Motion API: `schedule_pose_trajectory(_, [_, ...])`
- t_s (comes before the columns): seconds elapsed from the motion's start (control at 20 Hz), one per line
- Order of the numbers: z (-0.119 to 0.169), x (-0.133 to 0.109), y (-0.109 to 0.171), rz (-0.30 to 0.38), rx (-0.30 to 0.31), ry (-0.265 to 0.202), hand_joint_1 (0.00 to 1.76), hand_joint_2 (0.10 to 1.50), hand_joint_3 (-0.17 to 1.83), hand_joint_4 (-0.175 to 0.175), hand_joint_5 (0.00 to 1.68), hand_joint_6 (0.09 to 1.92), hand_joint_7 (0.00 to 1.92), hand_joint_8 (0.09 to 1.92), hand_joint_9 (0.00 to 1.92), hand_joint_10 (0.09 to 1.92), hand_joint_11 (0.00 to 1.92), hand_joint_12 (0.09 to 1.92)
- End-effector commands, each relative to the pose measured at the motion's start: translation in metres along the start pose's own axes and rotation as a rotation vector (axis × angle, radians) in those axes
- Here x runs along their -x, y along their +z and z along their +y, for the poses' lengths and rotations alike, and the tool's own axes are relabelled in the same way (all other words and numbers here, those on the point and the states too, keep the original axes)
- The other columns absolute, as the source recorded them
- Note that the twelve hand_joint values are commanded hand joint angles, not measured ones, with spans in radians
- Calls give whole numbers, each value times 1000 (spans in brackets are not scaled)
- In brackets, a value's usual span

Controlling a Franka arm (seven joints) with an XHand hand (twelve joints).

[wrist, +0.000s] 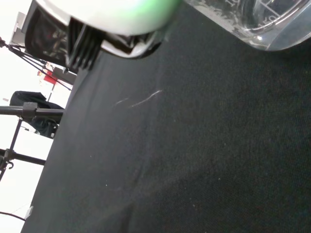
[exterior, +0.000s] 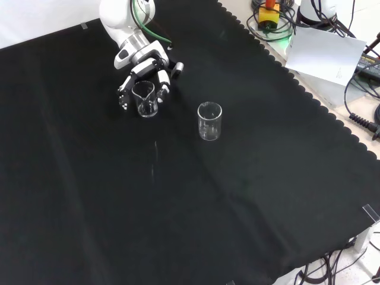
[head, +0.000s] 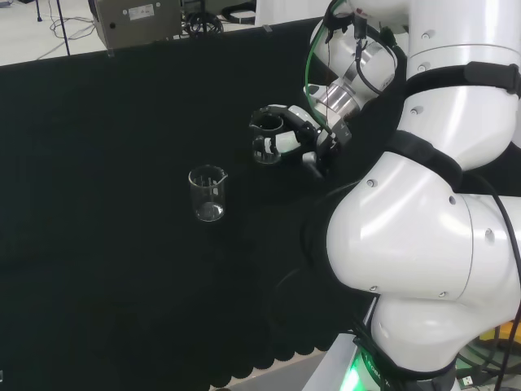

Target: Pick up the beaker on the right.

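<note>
- Front view: the hand point(exterior: 144, 80) has its fingers curled round a clear beaker point(exterior: 145, 99) near the top of the black cloth point(exterior: 196, 202).
- A second beaker point(exterior: 209, 121) stands upright on the cloth, apart, to the right of the held one.
- Head view: the held beaker point(head: 266, 147) sits in the hand point(head: 295, 137), right of the free beaker point(head: 208, 194).
- Wrist view: the glass base point(wrist: 252, 22) shows close.

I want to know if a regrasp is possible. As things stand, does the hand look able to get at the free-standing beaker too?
Probably not: the hand is curled round one beaker. The free-standing beaker stands apart on bare cloth, nothing blocking it.
</note>
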State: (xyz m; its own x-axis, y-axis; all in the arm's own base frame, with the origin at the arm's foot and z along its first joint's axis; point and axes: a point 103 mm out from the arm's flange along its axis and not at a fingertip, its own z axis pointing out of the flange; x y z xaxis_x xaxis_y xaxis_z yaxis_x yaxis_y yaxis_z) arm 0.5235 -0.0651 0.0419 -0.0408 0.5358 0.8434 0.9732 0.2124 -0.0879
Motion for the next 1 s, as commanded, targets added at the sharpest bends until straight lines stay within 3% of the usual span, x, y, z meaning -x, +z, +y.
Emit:
schedule_pose_trajectory(0.05, [-1, 6, 11, 23, 23, 7, 1031, 510, 722, -39, 512, 859, 342, 679, 482, 603, 67, 1388])
schedule_pose_trajectory(0.2, [-4, -6, -6, 35, 30, 11, 1040, 524, 726, -39, 567, 926, 365, 684, 509, 605, 81, 1388])
schedule_pose_trajectory(0.4, [-5, -6, -6, 35, 66, 26, 1027, 597, 712, -43, 704, 965, 439, 688, 571, 601, 128, 1376])
schedule_pose_trajectory(0.5, [-3, -5, 0, -3, 100, 24, 1034, 801, 479, 99, 928, 953, 610, 700, 697, 604, 257, 1354])
schedule_pose_trajectory(0.6, [-2, -9, 0, -50, 126, 19, 1062, 839, 406, 157, 1093, 836, 898, 638, 923, 540, 547, 1238])
schedule_pose_trajectory(0.75, [1, -13, -11, -117, 146, 10, 1096, 785, 443, 174, 1229, 664, 1185, 495, 1240, 360, 966, 984])
schedule_pose_trajectory(1.0, [2, -18, -34, -176, 188, -21, 1122, 714, 513, 175, 1329, 512, 1394, 305, 1491, 120, 1205, 821])
